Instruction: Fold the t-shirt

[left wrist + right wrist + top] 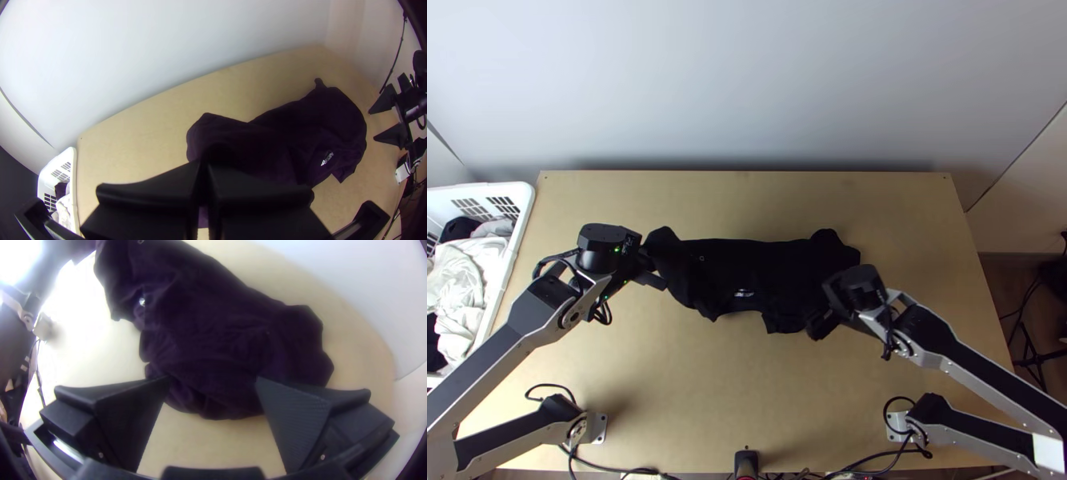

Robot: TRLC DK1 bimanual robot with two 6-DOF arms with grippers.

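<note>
The black t-shirt [747, 276] lies gathered into a wide, wrinkled strip across the table's middle, a small white print near its front edge. My left gripper [654, 266] is at its left end; in the left wrist view, the left gripper [203, 163] is closed on the dark cloth [275, 142], its finger pads together. At the strip's right end is my right gripper [821, 306]. The right wrist view has the right gripper [212, 380] open, its fingers wide apart over the edge of the shirt [213, 338].
A white laundry basket [521, 216] with light and dark clothes stands at the table's left side. Bare wood of the table [707, 384] lies in front of the shirt, with cables along the near edge. A wall rises behind the table.
</note>
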